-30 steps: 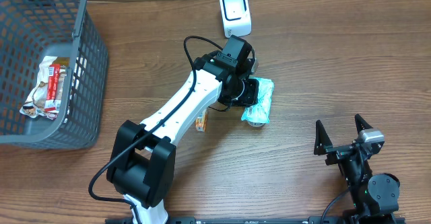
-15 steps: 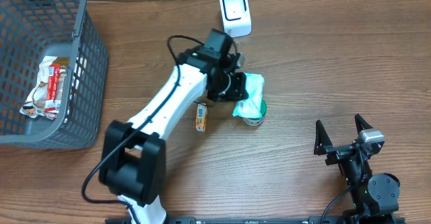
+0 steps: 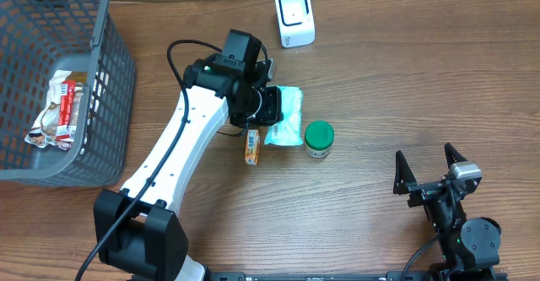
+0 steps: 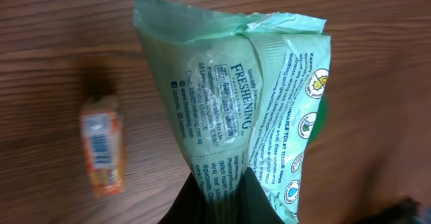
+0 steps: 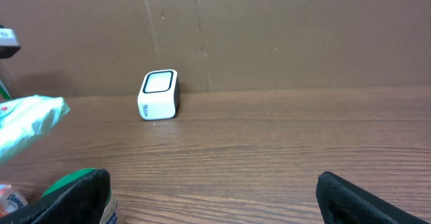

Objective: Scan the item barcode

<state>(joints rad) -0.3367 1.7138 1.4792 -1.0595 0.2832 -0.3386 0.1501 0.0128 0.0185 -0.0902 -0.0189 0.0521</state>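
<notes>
the left gripper point(image 3: 268, 112) is clamped on one end of a wet-wipe pack point(image 3: 287, 116), its two dark fingers pinched together on the plastic at the bottom of the left wrist view point(image 4: 219, 190).

the pack point(image 4: 249, 103) is a soft, pale mint-green pouch with a crinkled surface. a flat crimped seal closes its far end and a long seam runs down its back. small dark blue print covers the back, with the word "freshening" the largest; the rest is too small to read. a white panel along one edge carries a row of round icons.

seen from overhead, the pack hangs over the wooden table point(image 3: 405, 78), between a small orange box point(image 3: 252, 146) and a jar with a green lid point(image 3: 319, 138), just beside both. the printed back faces the wrist camera. the white scanner point(image 3: 295, 17) stands farther back on the table, apart from the pack, its window facing up and forward.

the orange box point(image 4: 102, 145) lies flat with a barcode on its upper face. a sliver of the green lid shows past the pack's right edge.

a grey basket point(image 3: 118, 70) at the left edge holds snack packets point(image 3: 61, 108).

the right gripper point(image 3: 423, 159) rests at the near right with its fingers spread wide apart, holding nothing.
</notes>
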